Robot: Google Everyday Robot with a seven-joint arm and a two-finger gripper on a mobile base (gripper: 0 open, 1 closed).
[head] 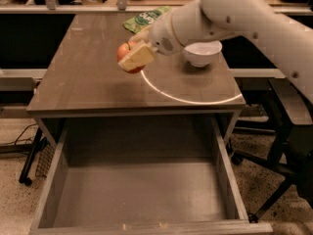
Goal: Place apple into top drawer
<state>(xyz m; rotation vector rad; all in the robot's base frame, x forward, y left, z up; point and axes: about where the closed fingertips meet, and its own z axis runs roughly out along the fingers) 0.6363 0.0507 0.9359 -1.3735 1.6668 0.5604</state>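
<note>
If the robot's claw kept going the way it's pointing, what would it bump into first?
Probably the cabinet top, near its left edge. The claw, shut on the apple, points toward the picture's left and slightly down above it, though its height is hard to judge.

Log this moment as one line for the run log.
gripper: shut on apple, above cabinet top | top drawer: open, apple not inside | white bowl: on cabinet top
</note>
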